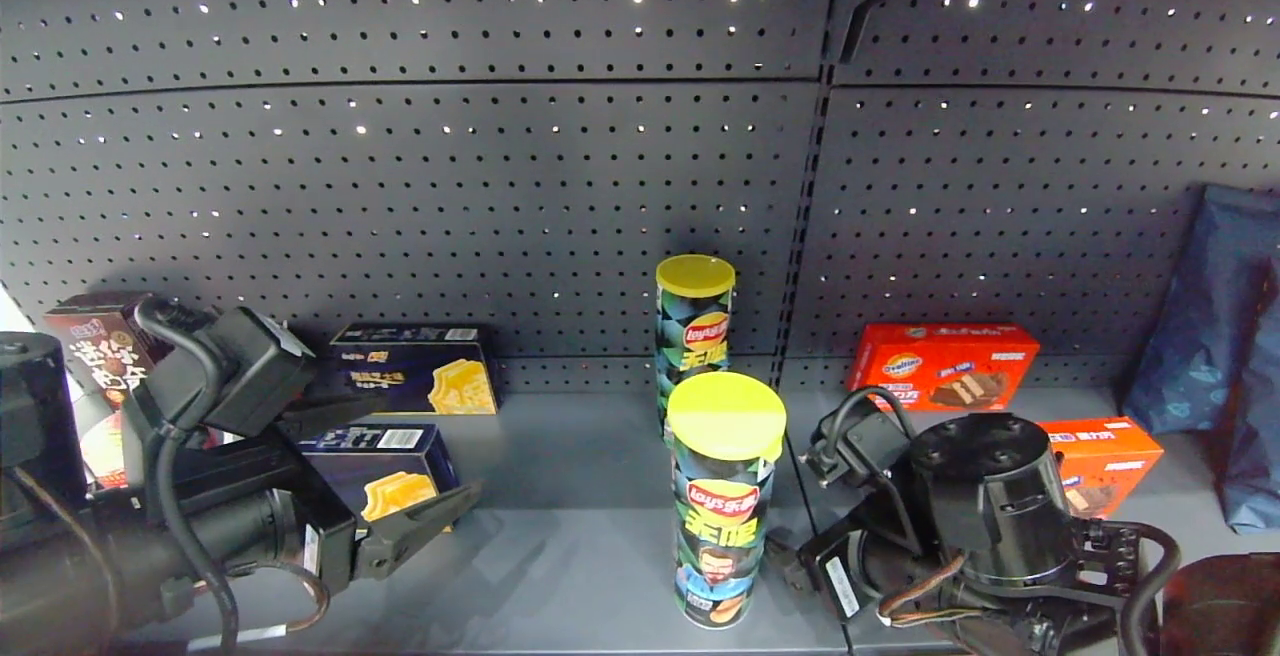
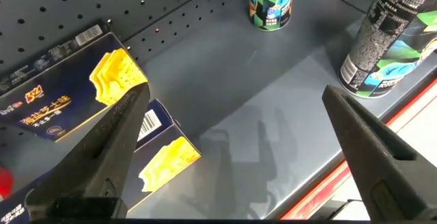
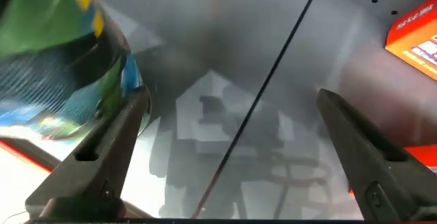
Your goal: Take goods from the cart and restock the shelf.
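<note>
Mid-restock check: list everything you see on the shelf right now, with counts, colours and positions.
chip cans: 2, yellow lids, shelf centre, one behind the other
dark blue boxes: 2, yellow picture, left of the chip cans
orange boxes: 2, right of the chip cans
dark box: 1, brown-red, far left
blue bags: count unclear, far right
shelf: 1, grey
left gripper: 1, black, open, beside the dark blue boxes
right gripper: 1, black, open, right of the chip cans
</note>
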You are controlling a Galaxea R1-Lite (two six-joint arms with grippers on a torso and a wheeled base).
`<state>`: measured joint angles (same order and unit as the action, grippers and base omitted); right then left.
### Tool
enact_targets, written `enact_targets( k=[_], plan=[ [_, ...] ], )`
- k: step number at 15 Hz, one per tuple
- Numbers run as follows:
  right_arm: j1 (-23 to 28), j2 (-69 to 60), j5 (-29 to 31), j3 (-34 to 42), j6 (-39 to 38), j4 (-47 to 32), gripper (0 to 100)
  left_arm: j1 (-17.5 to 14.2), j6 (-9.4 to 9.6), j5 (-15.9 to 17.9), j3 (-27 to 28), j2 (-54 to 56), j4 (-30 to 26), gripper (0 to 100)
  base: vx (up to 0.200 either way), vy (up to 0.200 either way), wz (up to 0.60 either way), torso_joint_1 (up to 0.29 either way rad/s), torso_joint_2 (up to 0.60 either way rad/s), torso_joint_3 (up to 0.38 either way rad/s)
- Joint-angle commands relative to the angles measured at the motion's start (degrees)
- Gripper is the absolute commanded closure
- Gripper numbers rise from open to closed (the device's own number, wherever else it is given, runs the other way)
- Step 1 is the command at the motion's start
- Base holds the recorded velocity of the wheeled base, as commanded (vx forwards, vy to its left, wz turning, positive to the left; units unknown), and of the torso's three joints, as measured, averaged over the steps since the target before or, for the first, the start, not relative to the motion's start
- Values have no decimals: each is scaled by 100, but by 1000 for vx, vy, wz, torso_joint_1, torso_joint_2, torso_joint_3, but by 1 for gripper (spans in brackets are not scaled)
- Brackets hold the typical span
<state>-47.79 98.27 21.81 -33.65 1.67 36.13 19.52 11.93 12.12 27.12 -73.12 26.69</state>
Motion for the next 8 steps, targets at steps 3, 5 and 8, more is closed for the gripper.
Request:
enact_targets(
  k=[3,5,8],
  plan=[
    [-3,96,-1,-28,9,8,0,-1,2,1,-14,-27,3,0,0,0,0,0,0,0],
    [85,17,16,60,9,8,0,-1,2,1,-14,-27,3,0,0,0,0,0,0,0],
    [164,-396,-1,447,9,-10,0,8,2,1,-14,-36,3,0,0,0,0,0,0,0]
  ],
)
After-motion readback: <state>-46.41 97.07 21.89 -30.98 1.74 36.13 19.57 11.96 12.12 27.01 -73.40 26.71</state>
